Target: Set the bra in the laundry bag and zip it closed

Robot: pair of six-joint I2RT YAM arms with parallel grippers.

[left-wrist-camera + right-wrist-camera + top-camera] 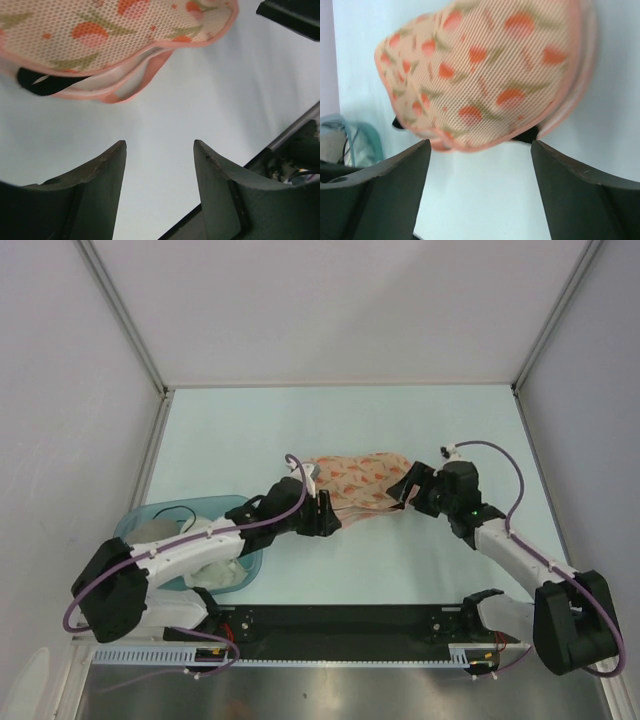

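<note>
The laundry bag (pixel 362 480), peach-pink mesh with orange-red print, lies mid-table between both grippers. My left gripper (pixel 326 513) sits just off its left end, open and empty. In the left wrist view the laundry bag (pixel 115 35) lies ahead of the open left gripper (pixel 160 145), its edge gaping to show pale lining. A black bit of the bra (pixel 42 82) pokes out there; the rest of the bra is hidden inside. My right gripper (pixel 406 491) stands open at the right end. From the right wrist, the laundry bag (pixel 485 70) fills the view beyond the open right gripper (pixel 480 145), with black bra trim (pixel 527 135) showing under its rim.
A translucent teal tub (pixel 150 522) with a white garment (pixel 222 576) stands at the near left, under my left arm. The tub (pixel 365 142) also shows at the left of the right wrist view. White walls enclose the table on three sides.
</note>
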